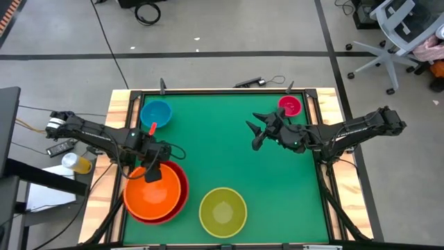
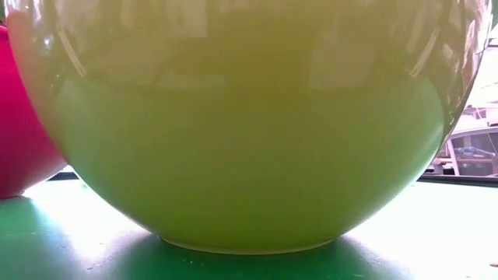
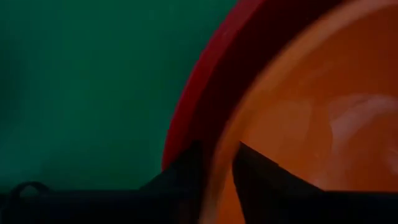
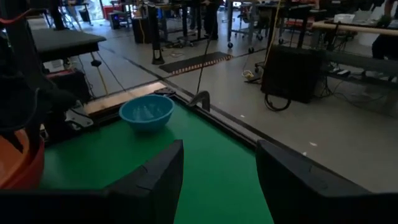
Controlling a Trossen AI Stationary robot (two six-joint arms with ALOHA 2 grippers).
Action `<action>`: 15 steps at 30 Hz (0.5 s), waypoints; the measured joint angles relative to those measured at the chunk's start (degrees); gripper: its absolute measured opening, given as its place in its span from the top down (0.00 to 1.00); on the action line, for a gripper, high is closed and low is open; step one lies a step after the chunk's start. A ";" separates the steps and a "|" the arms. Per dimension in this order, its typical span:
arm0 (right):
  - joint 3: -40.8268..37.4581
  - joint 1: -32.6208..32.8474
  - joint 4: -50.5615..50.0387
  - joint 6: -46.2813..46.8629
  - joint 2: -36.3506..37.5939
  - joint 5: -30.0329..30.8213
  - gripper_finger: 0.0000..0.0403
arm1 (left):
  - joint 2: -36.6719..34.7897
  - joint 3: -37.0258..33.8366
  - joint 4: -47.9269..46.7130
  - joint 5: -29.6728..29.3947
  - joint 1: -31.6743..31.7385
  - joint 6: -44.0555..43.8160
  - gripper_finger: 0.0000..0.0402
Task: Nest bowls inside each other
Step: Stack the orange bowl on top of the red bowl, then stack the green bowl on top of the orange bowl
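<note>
The green table (image 1: 222, 146) carries five bowls, one of each colour. Seen from above, the red bowl (image 1: 182, 198) sits at about seven o'clock on the mat with the orange bowl (image 1: 154, 194) nested inside it, so only a red crescent of rim shows around the orange one. The yellow-green bowl (image 1: 223, 212) stands alone at six o'clock, near the front edge and just beside the red one without touching it. The blue bowl (image 1: 156, 113) is at ten o'clock near the back left corner, and the small pink bowl (image 1: 290, 105) is at two o'clock near the back right corner. All are round and glossy and stand upright.

The left gripper (image 1: 152, 170) hangs over the back rim of the orange bowl; in its wrist view the two dark fingers (image 3: 180, 177) straddle that rim with a narrow gap, one finger outside and one inside, and whether they pinch it cannot be told. The right gripper (image 1: 255, 132) hovers above bare mat just left of the pink bowl, its fingers (image 4: 155, 174) spread wide and holding nothing.

From table height the yellow-green bowl (image 2: 249, 124) blocks nearly the whole view, with a sliver of the red bowl (image 2: 23, 132) at nine o'clock.
</note>
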State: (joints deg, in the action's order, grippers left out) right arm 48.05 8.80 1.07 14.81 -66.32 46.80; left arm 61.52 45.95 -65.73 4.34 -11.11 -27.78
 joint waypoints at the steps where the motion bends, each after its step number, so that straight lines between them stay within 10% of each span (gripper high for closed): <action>1: 0.00 0.01 -0.47 -0.11 0.00 -0.03 0.49 | 0.04 0.66 -0.92 0.02 0.00 -0.15 0.74; 15: -6.18 1.41 -3.26 18.65 -11.58 -29.02 0.50 | -0.03 22.44 -7.92 -15.79 -1.11 -4.15 0.62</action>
State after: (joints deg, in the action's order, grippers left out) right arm 41.88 10.21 -2.18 33.46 -77.91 17.77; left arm 61.49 68.38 -73.66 -11.45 -12.23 -31.92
